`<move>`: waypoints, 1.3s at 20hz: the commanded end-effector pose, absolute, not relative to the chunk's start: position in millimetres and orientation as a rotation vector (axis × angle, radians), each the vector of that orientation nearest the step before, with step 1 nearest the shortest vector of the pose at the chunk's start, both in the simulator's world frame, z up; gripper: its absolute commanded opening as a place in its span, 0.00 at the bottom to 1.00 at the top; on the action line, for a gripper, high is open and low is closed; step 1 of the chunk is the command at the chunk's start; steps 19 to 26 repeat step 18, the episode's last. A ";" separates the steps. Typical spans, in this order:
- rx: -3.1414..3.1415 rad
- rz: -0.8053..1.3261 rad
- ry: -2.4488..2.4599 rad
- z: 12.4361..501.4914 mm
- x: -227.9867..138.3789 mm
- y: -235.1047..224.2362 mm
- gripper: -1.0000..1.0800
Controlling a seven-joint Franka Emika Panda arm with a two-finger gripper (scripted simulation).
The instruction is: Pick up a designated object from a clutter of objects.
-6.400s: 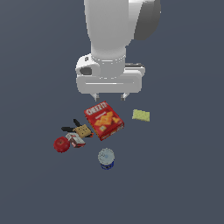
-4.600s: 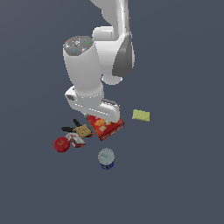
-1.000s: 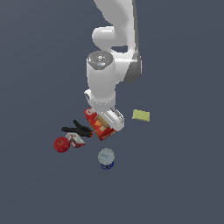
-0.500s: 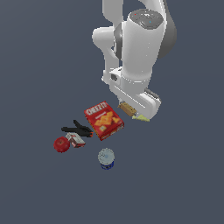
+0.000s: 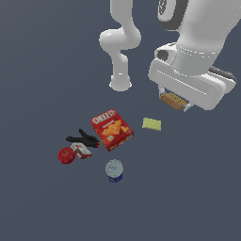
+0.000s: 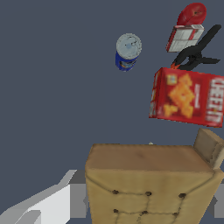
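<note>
The pincer (image 5: 174, 101) hangs high above the table (image 5: 42, 207), clamped on the tan block (image 5: 172, 100), which sits under the white hand at about 2 o'clock from the Cheez-It box (image 5: 111, 129) in the exterior view. In the wrist view the block (image 6: 146, 183) fills the near field, its brown top edge and a pale face with dark dots showing, and one pale finger (image 6: 41, 205) lies beside it.

The rest of the clutter lies on the table below. The red Cheez-It box lies flat near the middle. The yellow-green pad (image 5: 151, 124) lies at 3 o'clock from the box, apart from it. The black pronged item (image 5: 84, 139) lies at 9 o'clock from the box, its tip touching or nearly touching the box edge. The small red-and-white box (image 5: 81, 150) sits just beside the prongs, and the red round item (image 5: 66, 156) touches its far side. The blue-and-white can (image 5: 114, 170) stands upright at 6 o'clock from the cracker box, apart from everything else.

The arm's white base (image 5: 120, 84) stands at 12 o'clock from the box.
</note>
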State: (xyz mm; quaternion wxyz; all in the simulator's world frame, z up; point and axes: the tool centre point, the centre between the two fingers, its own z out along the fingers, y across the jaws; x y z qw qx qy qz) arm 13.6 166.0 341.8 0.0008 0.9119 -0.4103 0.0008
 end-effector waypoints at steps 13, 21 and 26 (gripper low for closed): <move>2.864 0.000 -1.291 398.1 20.9 232.6 0.00; 2.864 0.000 -1.291 401.3 21.6 236.3 0.00; 2.864 0.000 -1.291 401.3 21.6 236.3 0.00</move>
